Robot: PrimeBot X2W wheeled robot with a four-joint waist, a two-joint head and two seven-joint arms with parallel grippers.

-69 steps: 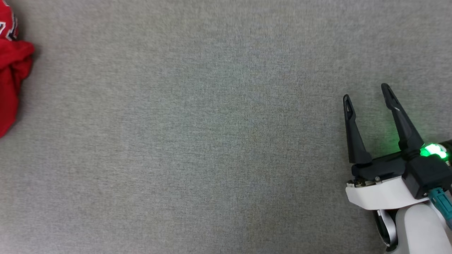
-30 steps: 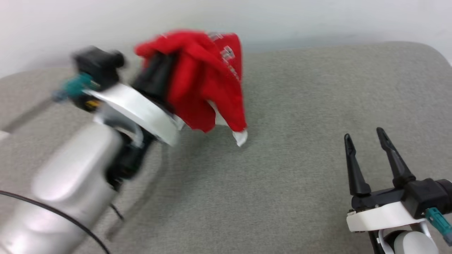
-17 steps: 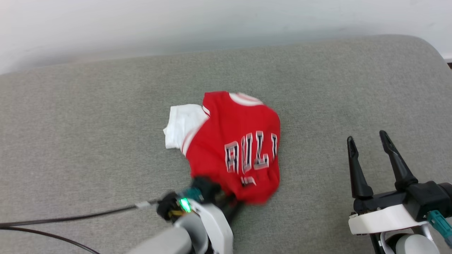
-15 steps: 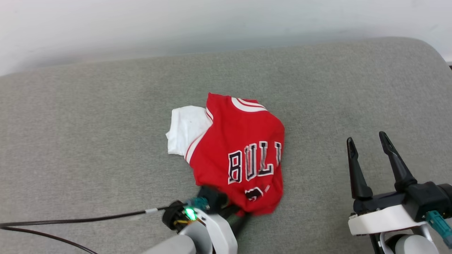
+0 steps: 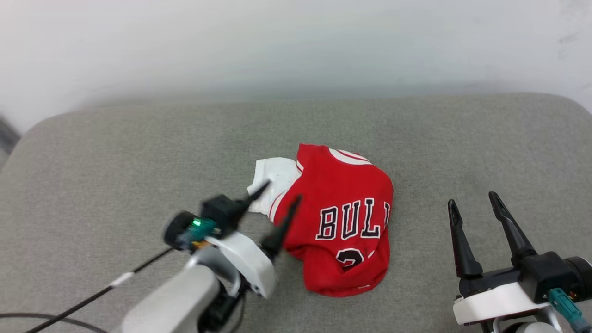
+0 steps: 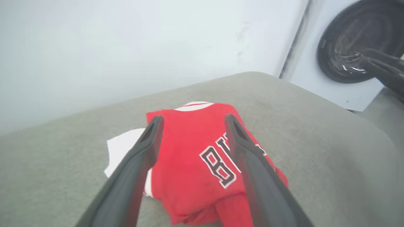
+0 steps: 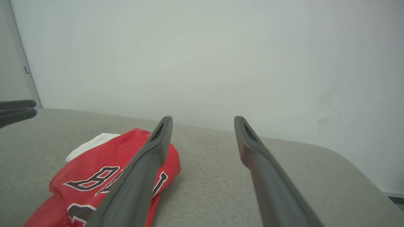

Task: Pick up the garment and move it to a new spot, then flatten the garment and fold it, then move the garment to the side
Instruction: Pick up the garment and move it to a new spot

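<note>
The garment (image 5: 344, 217), a red jersey with a white sleeve and black lettering, lies crumpled in a heap at the middle of the grey cushion (image 5: 115, 157). My left gripper (image 5: 282, 192) hovers at its left edge, open, holding nothing. In the left wrist view the garment (image 6: 189, 157) shows between and beyond the spread fingers (image 6: 142, 151). My right gripper (image 5: 471, 201) stands open to the right of the heap, apart from it. In the right wrist view the garment (image 7: 94, 170) lies at lower left, partly behind the left finger (image 7: 151, 151).
A pale wall (image 5: 296, 41) runs behind the cushion. Its rounded corners show at the far left and far right. A black cable (image 5: 92, 298) trails from my left arm across the cushion. A white appliance with a dark round door (image 6: 353, 41) stands beyond the cushion's corner.
My left gripper carried the garment in from the left, laid it at the cushion's middle, then opened and drew back to its left edge. The head camera shifted. The right gripper stayed open.
</note>
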